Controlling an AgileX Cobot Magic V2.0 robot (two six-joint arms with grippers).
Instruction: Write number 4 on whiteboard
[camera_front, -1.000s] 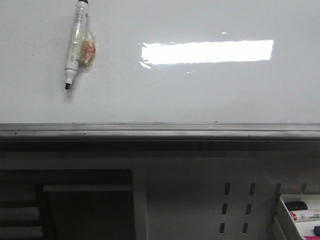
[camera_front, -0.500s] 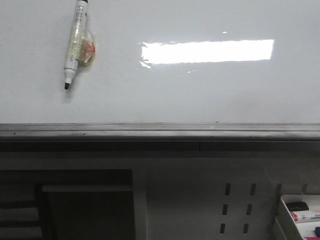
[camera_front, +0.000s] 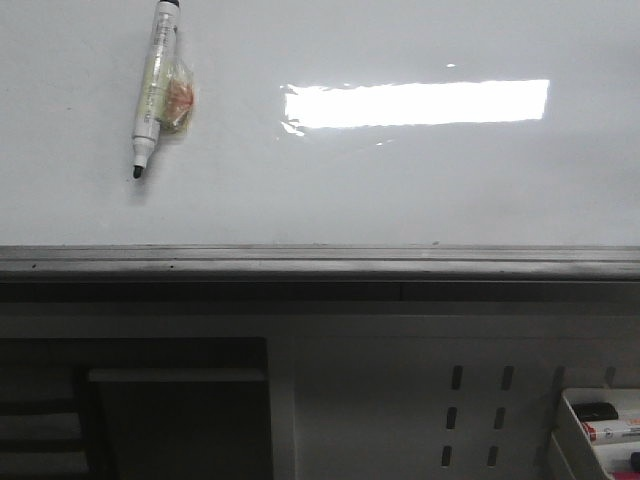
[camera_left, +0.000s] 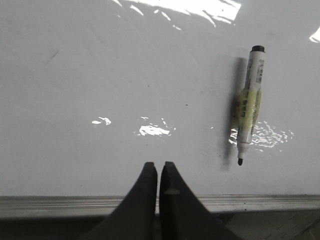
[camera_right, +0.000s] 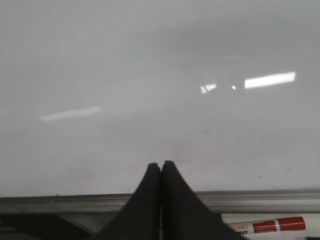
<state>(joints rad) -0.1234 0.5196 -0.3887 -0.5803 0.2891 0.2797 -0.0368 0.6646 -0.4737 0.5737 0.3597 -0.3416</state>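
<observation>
The whiteboard (camera_front: 400, 180) fills the upper half of the front view, with a bright light reflection and a grey metal ledge (camera_front: 320, 262) along its lower edge. No number 4 shows on it. A white marker (camera_front: 151, 90) with a black tip hangs on the board at the upper left, tip down, with a yellowish clip beside it. It also shows in the left wrist view (camera_left: 248, 104). My left gripper (camera_left: 156, 166) is shut and empty, low before the board, apart from the marker. My right gripper (camera_right: 161, 165) is shut and empty before the bare board (camera_right: 150, 75).
A white tray (camera_front: 600, 430) with markers sits at the lower right below the ledge. A red and white marker (camera_right: 270, 225) lies below the ledge in the right wrist view. A dark cabinet opening (camera_front: 170, 410) is at the lower left.
</observation>
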